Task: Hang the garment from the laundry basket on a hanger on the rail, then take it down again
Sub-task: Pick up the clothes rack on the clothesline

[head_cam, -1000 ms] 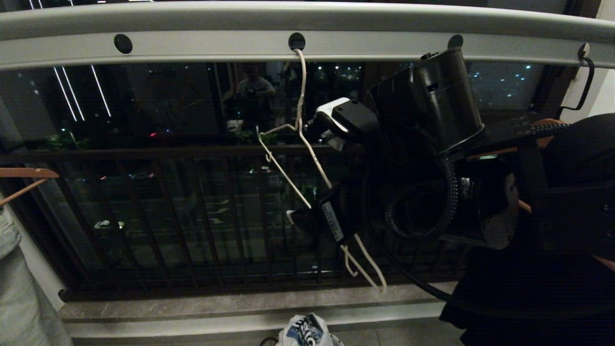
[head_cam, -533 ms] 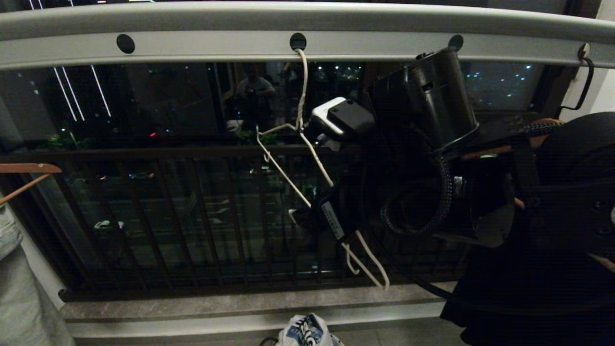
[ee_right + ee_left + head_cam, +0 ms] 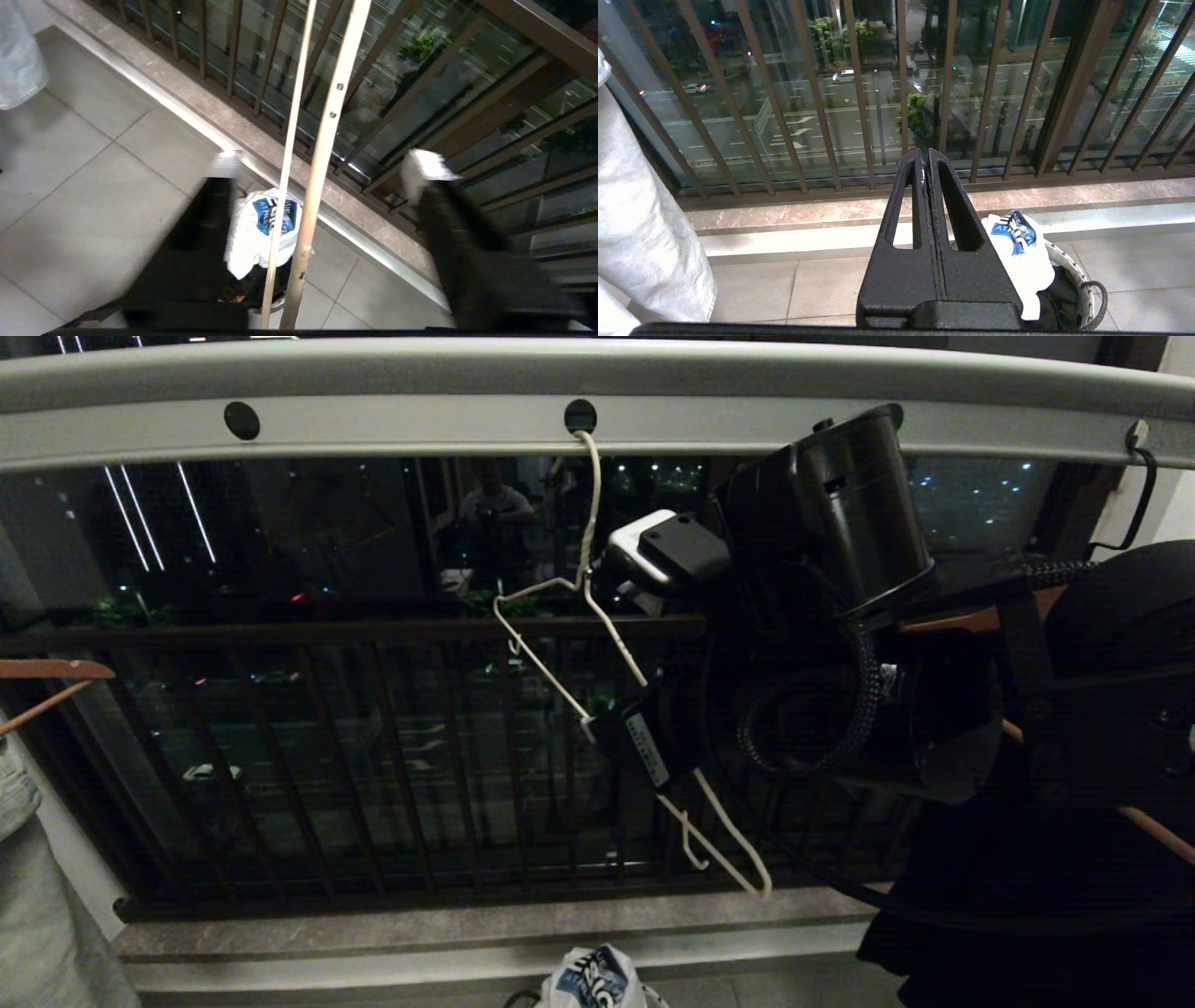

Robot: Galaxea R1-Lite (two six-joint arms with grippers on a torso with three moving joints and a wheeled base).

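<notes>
The white wire hanger (image 3: 541, 664) hangs tilted by its hook from a hole in the pale grey rail (image 3: 420, 425). My right gripper (image 3: 611, 644) is open and straddles the hanger, one finger above its shoulder and one at its lower arm. In the right wrist view the hanger's wires (image 3: 322, 149) run between the spread fingers of the right gripper (image 3: 324, 167). The white garment (image 3: 1020, 242) with the blue shield lies in the laundry basket (image 3: 1083, 280) on the floor below, and also shows as the garment (image 3: 593, 980). My left gripper (image 3: 926, 156) is shut, empty and low before the railing.
Dark balcony railing bars (image 3: 373, 756) and a stone ledge (image 3: 467, 924) run behind the rail. A wooden hanger (image 3: 51, 672) with pale cloth (image 3: 37, 896) hangs at the left. A black garment (image 3: 1074, 859) hangs at the right, close behind my right arm.
The right gripper's fingers have drawn closer together around the hanger, the lower one now at its arm. The hanger's low end has swung slightly right and a touch up. The left gripper is unchanged.
</notes>
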